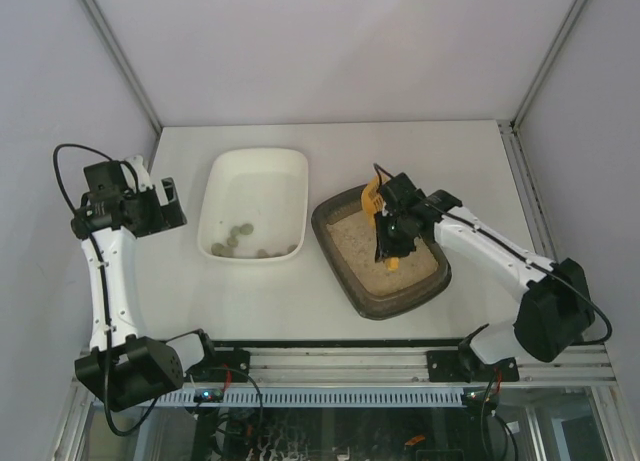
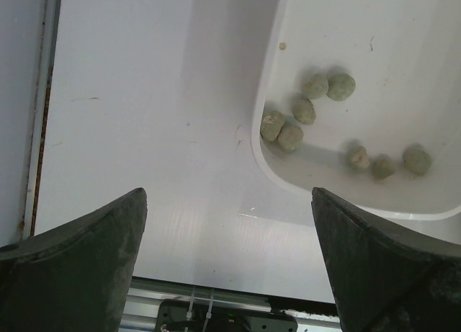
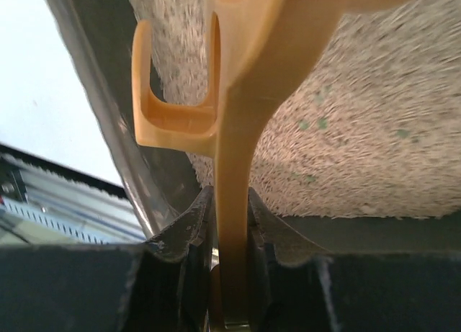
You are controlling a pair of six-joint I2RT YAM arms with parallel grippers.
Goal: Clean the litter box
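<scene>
Right gripper (image 1: 391,239) clamped on scoop (image 1: 372,197) over the litter box (image 1: 400,307); left gripper (image 1: 168,199) released, holding nothing.

Box sits right of centre on the table (image 1: 260,303), skewed to the table edges, just right of the white tub (image 1: 214,181); can't tell if the rims touch. Beige litter (image 1: 358,245) covers the box floor. Right wrist view: fingers (image 3: 193,227) pinch the flat orange scoop handle (image 3: 238,130) from both sides, handle loop by the box's dark wall (image 3: 108,116), speckled litter (image 3: 360,130) behind; view is blurred. Scoop head sticks out past the gripper from above. Left gripper (image 2: 229,193) hangs spread wide over bare table by the tub's near left corner (image 2: 268,166). Eight or so grey-green clumps (image 2: 304,110) lie in that end of the tub.
</scene>
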